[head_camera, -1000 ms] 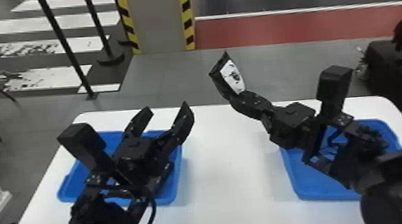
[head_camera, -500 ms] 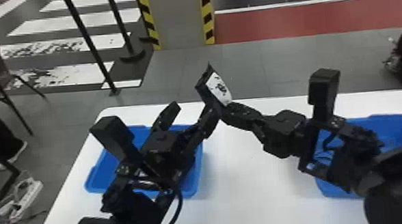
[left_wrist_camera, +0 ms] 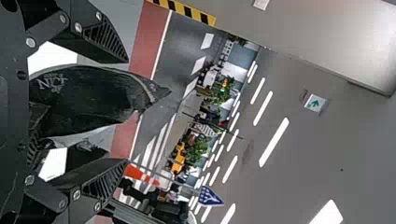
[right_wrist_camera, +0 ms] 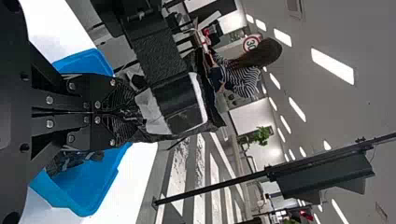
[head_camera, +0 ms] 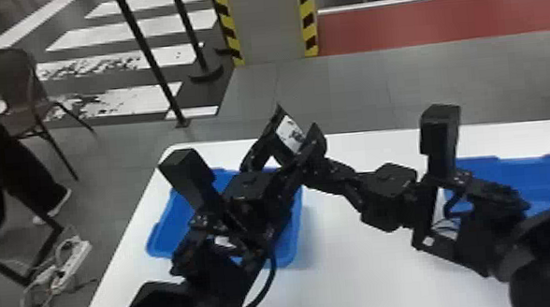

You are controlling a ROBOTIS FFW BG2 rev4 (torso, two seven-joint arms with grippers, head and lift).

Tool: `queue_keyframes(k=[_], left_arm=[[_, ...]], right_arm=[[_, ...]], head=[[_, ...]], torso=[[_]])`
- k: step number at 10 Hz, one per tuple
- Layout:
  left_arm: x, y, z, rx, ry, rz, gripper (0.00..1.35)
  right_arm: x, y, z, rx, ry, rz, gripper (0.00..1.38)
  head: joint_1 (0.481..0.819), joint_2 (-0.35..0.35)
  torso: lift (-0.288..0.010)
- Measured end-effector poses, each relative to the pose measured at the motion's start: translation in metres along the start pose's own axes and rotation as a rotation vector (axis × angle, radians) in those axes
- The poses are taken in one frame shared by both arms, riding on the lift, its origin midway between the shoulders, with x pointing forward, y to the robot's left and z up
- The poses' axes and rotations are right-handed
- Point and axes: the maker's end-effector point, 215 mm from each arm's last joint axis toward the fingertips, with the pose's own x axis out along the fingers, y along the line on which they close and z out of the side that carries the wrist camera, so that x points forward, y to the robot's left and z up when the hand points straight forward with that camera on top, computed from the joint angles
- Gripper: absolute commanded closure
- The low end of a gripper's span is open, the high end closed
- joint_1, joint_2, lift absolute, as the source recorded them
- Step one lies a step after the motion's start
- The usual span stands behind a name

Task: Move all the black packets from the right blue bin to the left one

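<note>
In the head view, my left gripper (head_camera: 294,126) stands open above the left blue bin (head_camera: 299,219), its fingers on either side of a black packet (head_camera: 290,133) with a white label. My right gripper (head_camera: 306,163) is shut on that packet, coming from the right. The left wrist view has the packet (left_wrist_camera: 88,100) between the parted fingers of the left gripper (left_wrist_camera: 127,111). In the right wrist view, the right gripper (right_wrist_camera: 135,113) pinches one end of the packet (right_wrist_camera: 180,106). The right blue bin (head_camera: 543,176) is partly behind the right arm.
Dark packets (right_wrist_camera: 70,161) lie in the left bin in the right wrist view. The white table (head_camera: 343,262) shows between the two bins. Beyond its left side are a chair (head_camera: 21,100) and a power strip with cables (head_camera: 69,268).
The head view has swung to the left. My right gripper has carried the packet leftward to my left gripper, so the packet now sits between the left gripper's open fingers.
</note>
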Motion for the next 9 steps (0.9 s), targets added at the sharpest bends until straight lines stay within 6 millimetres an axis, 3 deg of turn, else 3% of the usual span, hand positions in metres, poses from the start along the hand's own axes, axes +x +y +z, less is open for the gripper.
queue_keyframes(k=[2,5,6,7,8,9], left_arm=[[0.0,0.0,-0.005,0.002,0.022,0.004,1.22],[0.0,0.001,0.009,0.013,-0.022,0.008,1.22],[-0.001,0.004,0.016,0.016,-0.045,0.015,1.22],[-0.002,0.005,0.023,0.017,-0.068,0.019,1.22],[-0.004,0.008,0.031,0.014,-0.098,0.032,1.22],[-0.009,0.019,0.042,0.0,-0.154,0.079,1.22]], right_arm=[[0.0,0.0,0.007,-0.005,-0.013,0.004,1.16],[0.001,-0.001,0.011,-0.009,-0.027,0.004,1.1],[0.001,-0.003,0.012,-0.008,-0.038,0.003,0.86],[0.001,-0.006,0.009,0.002,-0.042,0.0,0.38],[0.001,-0.01,0.0,0.017,-0.032,-0.002,0.03],[-0.004,-0.02,-0.016,0.039,-0.01,-0.018,0.08]], head=[[0.695,0.222],[0.694,0.226],[0.691,0.229],[0.685,0.232],[0.686,0.237],[0.688,0.242]], torso=[[-0.11],[-0.11],[-0.11],[-0.11],[-0.11],[-0.11]])
